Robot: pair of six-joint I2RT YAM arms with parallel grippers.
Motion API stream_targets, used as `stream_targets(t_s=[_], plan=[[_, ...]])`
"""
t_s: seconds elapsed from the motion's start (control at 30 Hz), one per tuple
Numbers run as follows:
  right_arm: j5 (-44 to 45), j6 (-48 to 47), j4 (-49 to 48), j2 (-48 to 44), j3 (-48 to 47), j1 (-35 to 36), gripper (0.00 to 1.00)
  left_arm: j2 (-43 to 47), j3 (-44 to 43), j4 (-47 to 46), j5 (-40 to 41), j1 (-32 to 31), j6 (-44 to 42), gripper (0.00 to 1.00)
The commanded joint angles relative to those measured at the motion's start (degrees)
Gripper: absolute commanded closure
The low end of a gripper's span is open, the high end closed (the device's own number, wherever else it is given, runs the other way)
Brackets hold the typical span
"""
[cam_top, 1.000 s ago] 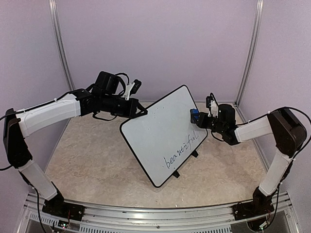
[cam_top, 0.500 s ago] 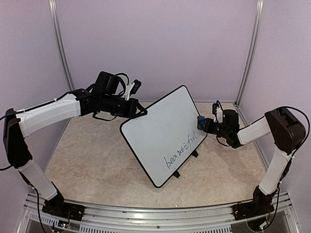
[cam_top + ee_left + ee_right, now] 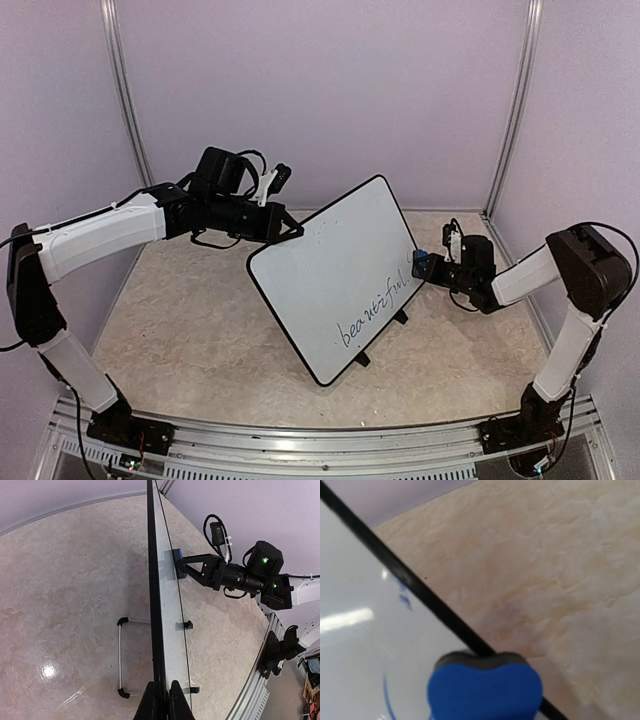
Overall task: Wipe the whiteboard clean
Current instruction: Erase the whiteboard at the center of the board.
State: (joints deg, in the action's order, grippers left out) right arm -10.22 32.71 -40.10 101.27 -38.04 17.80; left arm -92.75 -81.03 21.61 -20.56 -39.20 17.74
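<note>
Eyes on the whiteboard [image 3: 330, 275]: it stands propped at a slant on the beige marbled worktop [image 3: 180, 330], about mid-worktop. Its low corner points at the near edge and its high corner reaches toward the far right corner. Two small black clip feet [image 3: 400, 317] along its lower right rim meet the worktop. The handwritten word "beautiful" [image 3: 380, 308] runs up the right part of the white face.

Left gripper [image 3: 293, 232] is in from the left edge, jaws clenched on the board's upper left rim. The left wrist view shows it plainly: the panel [image 3: 170, 630] is seen edge-on, and both fingers [image 3: 149, 702] pinch the thin black rim between them. Behind the board in that view a bent wire stand [image 3: 120, 657] rests on the worktop.

Over by the right edge, the right gripper [image 3: 425, 266] reaches in level with the board's right rim, jaws grasping a small blue eraser [image 3: 420, 264]. From the left wrist camera, the eraser [image 3: 179, 565] looks pressed against the white face high on the panel, with the right gripper [image 3: 190, 567] straight behind it. The right wrist camera is in very close. There the blue eraser [image 3: 485, 690] with its grey pad fills the bottom of the view and sits right over the black rim. The white surface [image 3: 360, 645] and a couple of blue pen strokes [image 3: 402, 596] lie to one side, bare worktop to the other.
</note>
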Motion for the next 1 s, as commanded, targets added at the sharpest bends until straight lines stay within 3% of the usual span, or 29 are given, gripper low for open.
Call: stream_targets(t_s=[0.0,0.6,0.73,0.97], plan=[[-2.09,-1.37,7.32,-0.66,0.15,1.62,0.71,0.63,0.26,-3.49,-7.00,-2.28,-8.16,1.00],[-1.16,-2.65,16.02,1.26,-15.99,3.71,0.71,0.80,0.26,-3.42,-6.82,-2.46,-8.33,1.00],[-1.87,-2.81,16.15,1.02,-15.02,3.55,0.71,0.88,0.31,-3.41,-6.67,-2.46,-8.33,1.00],[-0.77,-2.62,14.55,-1.80,-5.26,3.50,0.71,0.75,0.26,-3.50,-6.97,-2.37,-8.24,1.00]])
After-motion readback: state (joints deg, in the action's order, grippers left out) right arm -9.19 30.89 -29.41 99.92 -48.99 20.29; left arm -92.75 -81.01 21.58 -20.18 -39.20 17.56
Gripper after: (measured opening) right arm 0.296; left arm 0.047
